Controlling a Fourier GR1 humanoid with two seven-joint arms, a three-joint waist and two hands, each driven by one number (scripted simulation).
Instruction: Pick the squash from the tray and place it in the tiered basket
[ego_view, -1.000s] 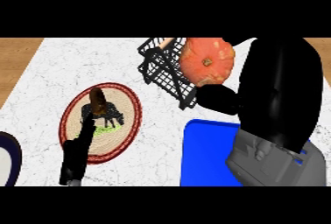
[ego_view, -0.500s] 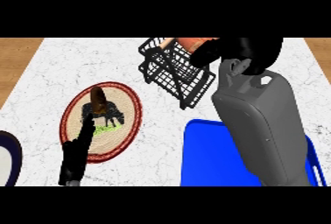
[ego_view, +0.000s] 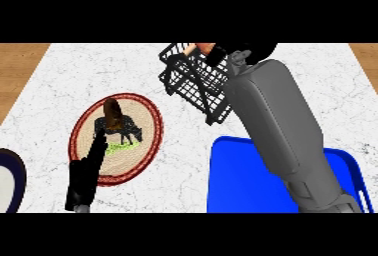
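Observation:
Only a sliver of the orange squash (ego_view: 201, 48) shows at the picture's top, above the far rim of the black wire tiered basket (ego_view: 193, 82). My right hand (ego_view: 247, 50) is up there against it, fingers curled by the squash and mostly cut off by the top edge. Its grey forearm runs diagonally across the blue tray (ego_view: 240, 187) at lower right, hiding much of it. My left hand (ego_view: 83, 172) is closed at the lower left, holding a brown item up over the middle of a plate.
A round plate (ego_view: 148, 125) with a red rim and a horse picture lies left of centre on the white marble counter. A dark blue plate (ego_view: 9, 181) peeks in at the left edge. Wooden floor shows beyond the counter's far corners.
My right arm has stretched farther up and away, carrying the squash from in front of the basket to above its far rim. The left hand has not moved.

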